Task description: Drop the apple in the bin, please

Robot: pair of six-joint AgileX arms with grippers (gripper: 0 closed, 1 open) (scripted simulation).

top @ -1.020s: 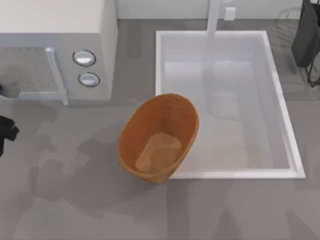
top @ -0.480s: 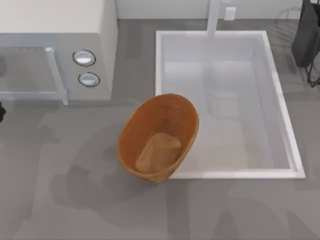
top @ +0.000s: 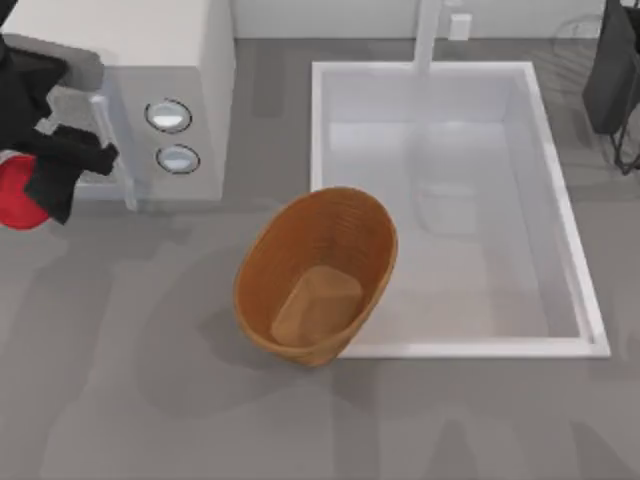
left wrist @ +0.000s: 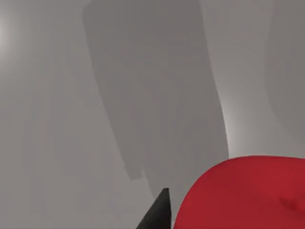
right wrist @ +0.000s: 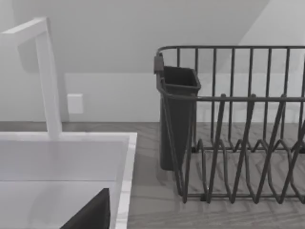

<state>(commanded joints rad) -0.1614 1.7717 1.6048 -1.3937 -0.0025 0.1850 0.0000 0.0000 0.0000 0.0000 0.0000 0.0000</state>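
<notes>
The apple (top: 18, 195), a plain red ball, hangs at the far left of the top view, in front of the microwave's door. My left gripper (top: 40, 185) is shut on it, black fingers across its right side. In the left wrist view the apple (left wrist: 243, 195) bulges close up beside one dark fingertip (left wrist: 159, 214), with grey counter below. The bin (top: 265, 270), an oval brown wicker basket, stands mid-table to the right of the apple, its far end over the sink's front left corner. My right arm (top: 610, 70) is out of the top view.
A white microwave (top: 150, 60) with two knobs fills the back left. The large white sink (top: 560, 200) lies right of the bin, with its faucet (top: 428, 35) behind. A dark wire dish rack (right wrist: 238, 143) with a cutlery cup stands at the back right.
My left arm, almost off the left edge before, has swung in near the microwave with the apple in its fingers. The bin and right arm have not moved.
</notes>
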